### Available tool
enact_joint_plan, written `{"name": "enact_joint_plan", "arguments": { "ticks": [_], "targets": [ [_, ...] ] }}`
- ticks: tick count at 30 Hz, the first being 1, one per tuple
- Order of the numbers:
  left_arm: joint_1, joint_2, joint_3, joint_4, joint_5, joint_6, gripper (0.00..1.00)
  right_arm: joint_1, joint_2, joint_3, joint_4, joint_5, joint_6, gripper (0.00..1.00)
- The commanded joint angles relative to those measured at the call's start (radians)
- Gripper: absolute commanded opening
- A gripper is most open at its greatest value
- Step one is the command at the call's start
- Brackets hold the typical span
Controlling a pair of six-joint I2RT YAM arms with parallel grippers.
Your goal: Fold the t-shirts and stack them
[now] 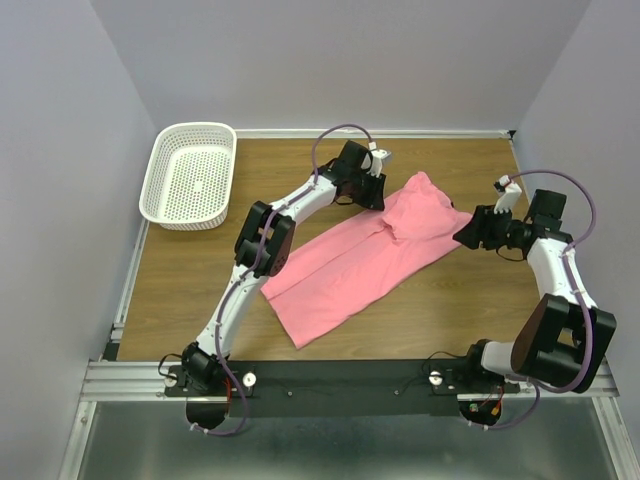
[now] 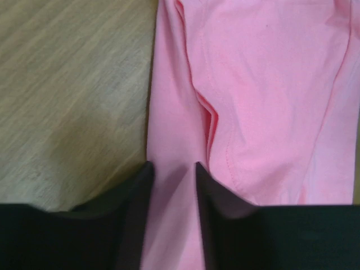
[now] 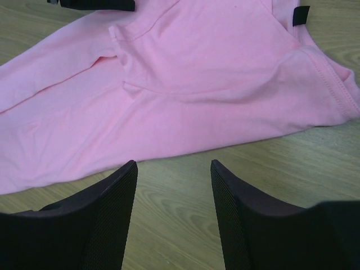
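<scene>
Lying diagonally across the middle of the wooden table [image 1: 180, 270], the salmon-pink t-shirt [image 1: 350, 270] has its far end doubled over. Left gripper [image 2: 174, 169]: jaws narrowly apart, straddling fabric at the shirt's far left edge. Right gripper [image 3: 174, 166]: jaws wide apart over bare wood just beside the shirt's right edge. White perforated basket [image 1: 190, 175], far left corner, shows only its own floor.

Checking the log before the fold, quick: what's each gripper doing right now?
Left gripper: open, straddling an edge of the t-shirt, not clamped.
Right gripper: open, empty, over the table beside the t-shirt.
</scene>
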Motion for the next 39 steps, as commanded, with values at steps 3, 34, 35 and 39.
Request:
{"name": "enact_joint_plan", "arguments": {
  "ticks": [3,34,35,39],
  "targets": [
    [-0.01,0.054,0.041,-0.048,0.085,-0.001,0.22,-0.014,-0.006,-0.005,-0.013,-0.035,0.009,0.63],
    [0.265,-0.702,-0.617,0.295,-0.359,-0.136,0.65,0.242,0.441,0.247,0.025,-0.082,0.159,0.64],
    [0.265,-0.764,-0.661,0.322,-0.388,-0.112,0.65,0.277,0.47,0.255,0.062,-0.066,0.206,0.64],
    [0.271,-1.182,-0.993,0.467,-0.521,-0.068,0.72,0.408,0.516,0.236,0.269,0.095,0.473,0.64]
  ]
}}
